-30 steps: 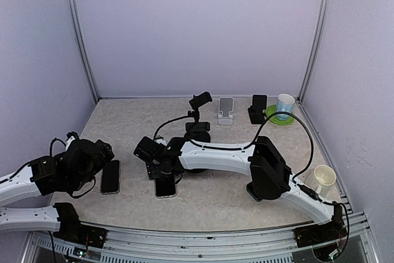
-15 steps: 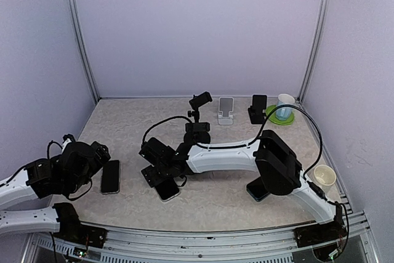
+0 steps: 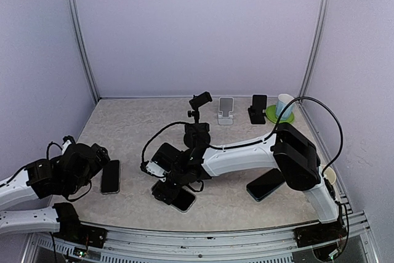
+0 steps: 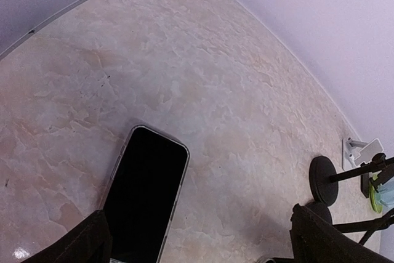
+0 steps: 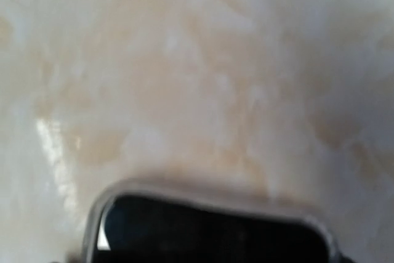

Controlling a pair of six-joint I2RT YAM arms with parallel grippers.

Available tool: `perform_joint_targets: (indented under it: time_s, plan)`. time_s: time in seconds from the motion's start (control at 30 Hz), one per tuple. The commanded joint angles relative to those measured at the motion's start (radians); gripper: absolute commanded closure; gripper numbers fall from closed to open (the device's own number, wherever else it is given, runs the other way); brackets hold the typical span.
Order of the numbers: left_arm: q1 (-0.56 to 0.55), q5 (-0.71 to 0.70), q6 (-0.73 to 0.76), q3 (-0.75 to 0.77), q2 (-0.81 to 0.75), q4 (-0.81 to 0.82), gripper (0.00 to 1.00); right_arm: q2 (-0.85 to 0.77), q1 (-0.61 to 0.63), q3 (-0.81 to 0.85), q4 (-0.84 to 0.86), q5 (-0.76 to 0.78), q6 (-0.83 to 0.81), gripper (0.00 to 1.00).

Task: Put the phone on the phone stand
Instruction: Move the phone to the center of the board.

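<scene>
Meanwhile, the right end effector (image 3: 174,190) grips the phone (image 3: 184,201) low over the desk (image 3: 135,127).
From overhead, the right arm (image 3: 240,155) stretches across to the near middle, its end effector closed on the dark phone, which sits askew at its tip. The white phone stand (image 3: 226,110) stands well beyond it at the far side, apart from the phone. The left end effector (image 3: 101,154) hovers with a second phone (image 3: 111,177) lying flat just beside it. Through the left wrist camera, that end effector (image 4: 198,214) is spread wide, with the second phone (image 4: 148,192) flat next to one of its fingers (image 4: 83,244) and the white phone stand (image 4: 363,151) far ahead. Through the right wrist camera, which is blurred, only the phone's rounded end (image 5: 209,229) shows at the bottom edge against the desk (image 5: 184,78).
</scene>
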Motion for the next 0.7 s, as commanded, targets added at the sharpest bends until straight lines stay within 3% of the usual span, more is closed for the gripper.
perform_joint_targets:
  time_s: [0.0,0.1,0.67]
  plan:
    - [0.004,-0.001,-0.017,0.004,0.007,-0.04,0.01,0.055,0.019,0.093,-0.237,0.018,-0.058,0.05]
    - [0.004,-0.007,-0.03,0.015,0.003,-0.067,0.01,0.096,0.021,0.179,-0.337,0.037,-0.02,0.02]
    - [-0.012,-0.028,-0.044,0.037,0.038,-0.068,0.01,0.105,0.032,0.201,-0.41,0.05,0.158,0.08]
